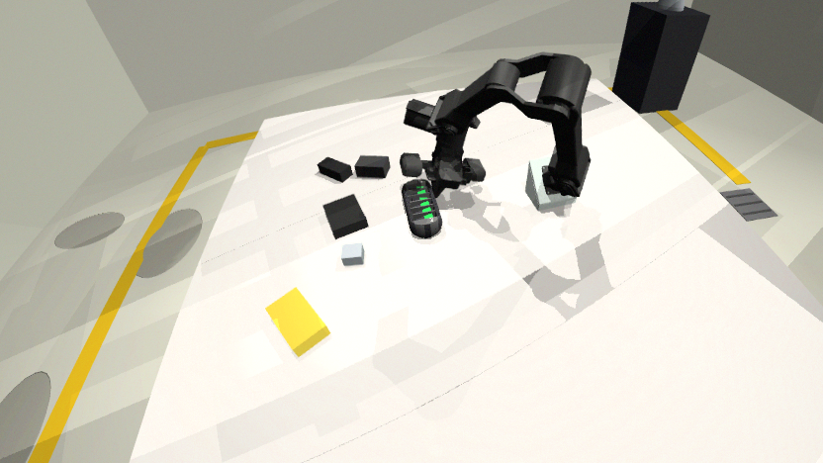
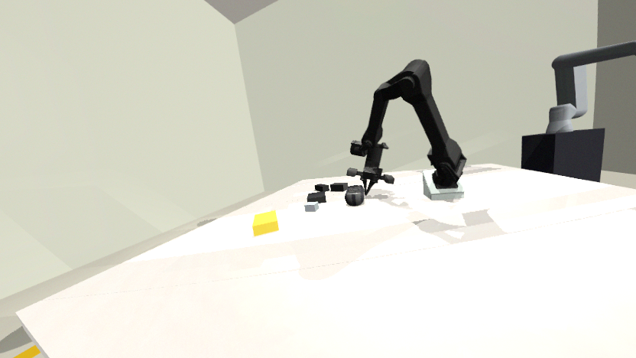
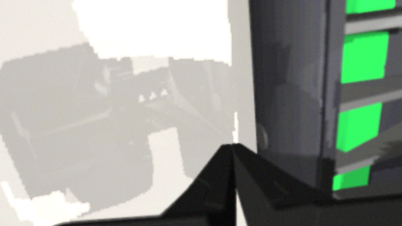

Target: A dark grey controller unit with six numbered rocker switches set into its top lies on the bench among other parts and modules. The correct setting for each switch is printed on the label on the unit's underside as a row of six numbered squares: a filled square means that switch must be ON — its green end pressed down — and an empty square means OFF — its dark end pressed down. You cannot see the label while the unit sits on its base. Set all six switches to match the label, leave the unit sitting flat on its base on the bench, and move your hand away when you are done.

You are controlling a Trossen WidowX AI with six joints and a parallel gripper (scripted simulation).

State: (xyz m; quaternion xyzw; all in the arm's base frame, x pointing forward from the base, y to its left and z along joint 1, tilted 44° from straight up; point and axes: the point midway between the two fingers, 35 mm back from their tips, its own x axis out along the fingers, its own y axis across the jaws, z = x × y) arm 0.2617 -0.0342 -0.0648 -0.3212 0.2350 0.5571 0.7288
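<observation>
The tabletop (image 1: 489, 356) (image 2: 338, 284), broad and white, carries everything the robot works among, with soft grey shadows lying across it. On it stands the black arm (image 1: 567, 80) (image 2: 417, 77), bent in a high arch from a pale base block (image 1: 535, 193) (image 2: 438, 193) down to its gripper.

The gripper (image 1: 435, 193) (image 2: 366, 193) (image 3: 233, 146) points downward, its fingertips pressed together; it is clenched on nothing.

Next in size, the yellow block (image 1: 297, 322) (image 2: 265, 223) lies flat, well apart from the gripper, toward the near left part of the top view.

The controller unit (image 1: 421, 208) (image 2: 354, 195) (image 3: 295, 82), dark grey and rounded at both ends, sits on the tabletop with its switch side up. It is just beside the gripper: in the wrist view its long side wall rises immediately to the right of the fingertips. Whether they touch that wall, I cannot tell. Green shows in a row along the half of its top nearer the arm's base; the wrist view takes in only some of the switches.

To the unit's left in the top view lies a squarish black block (image 1: 345, 216) (image 2: 316, 196). Beyond it are two smaller black blocks, one oblong (image 1: 372, 166) (image 2: 339, 187), one narrower and turned askew (image 1: 334, 169) (image 2: 321, 187). Smallest is a light grey-blue block (image 1: 352, 253) (image 2: 311, 206), between the squarish black block and the yellow one.
</observation>
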